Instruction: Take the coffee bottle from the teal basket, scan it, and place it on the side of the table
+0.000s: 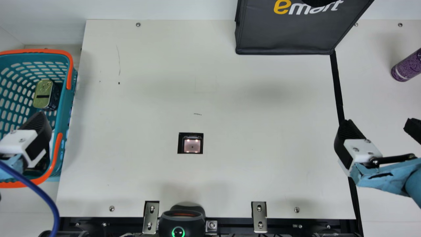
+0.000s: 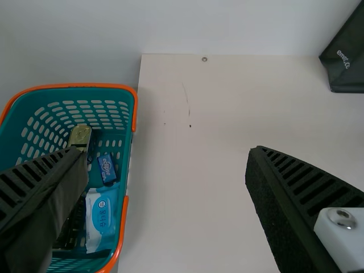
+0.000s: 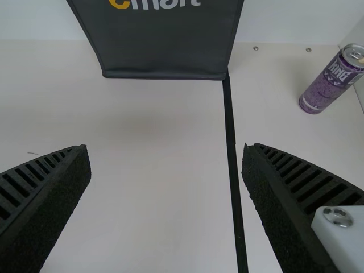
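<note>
The teal basket (image 1: 63, 108) stands at the table's left side. My left gripper (image 1: 33, 131) is over its front part in the main view; in the left wrist view the gripper (image 2: 165, 151) is open, nothing between its fingers. That view shows a dark object (image 2: 67, 236) low in the basket (image 2: 132, 96), partly behind a finger; I cannot tell if it is the coffee bottle. My right gripper (image 1: 378, 122) hangs open and empty over the table's right side, and the right wrist view shows this gripper (image 3: 166, 149) with its fingers wide apart. A scanner window (image 1: 191, 144) lies in the table's middle.
The basket also holds a gold-lidded tin (image 1: 42, 93), a small blue pack (image 2: 107, 169) and a white-blue packet (image 2: 101, 219). A black bag (image 1: 286, 36) stands at the back right, a purple can (image 1: 407, 67) at the far right. A black device (image 1: 181, 220) sits at the front edge.
</note>
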`<state>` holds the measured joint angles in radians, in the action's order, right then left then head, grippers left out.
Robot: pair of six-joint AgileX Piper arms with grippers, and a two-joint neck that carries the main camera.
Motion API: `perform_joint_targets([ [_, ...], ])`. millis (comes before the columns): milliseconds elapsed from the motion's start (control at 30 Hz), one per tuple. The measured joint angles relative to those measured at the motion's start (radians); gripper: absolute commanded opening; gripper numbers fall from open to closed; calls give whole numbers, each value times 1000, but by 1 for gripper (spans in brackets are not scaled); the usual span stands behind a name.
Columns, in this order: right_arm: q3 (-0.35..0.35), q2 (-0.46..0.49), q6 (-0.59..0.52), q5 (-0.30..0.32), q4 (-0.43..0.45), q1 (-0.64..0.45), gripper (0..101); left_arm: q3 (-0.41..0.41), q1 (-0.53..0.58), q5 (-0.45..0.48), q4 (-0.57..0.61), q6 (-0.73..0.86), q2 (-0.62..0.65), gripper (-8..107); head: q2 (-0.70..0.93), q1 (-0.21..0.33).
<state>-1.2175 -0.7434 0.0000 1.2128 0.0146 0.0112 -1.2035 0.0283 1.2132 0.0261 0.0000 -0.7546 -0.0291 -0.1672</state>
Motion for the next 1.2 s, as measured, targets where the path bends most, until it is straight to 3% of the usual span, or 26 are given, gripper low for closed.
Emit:
perform_joint_targets([
  [600,0,0,0,0,0,0,95,0,0,0,0,0,0,90,341,0],
  [1200,0,0,0,-1,0,0,95,0,0,0,0,0,0,90,347,0],
])
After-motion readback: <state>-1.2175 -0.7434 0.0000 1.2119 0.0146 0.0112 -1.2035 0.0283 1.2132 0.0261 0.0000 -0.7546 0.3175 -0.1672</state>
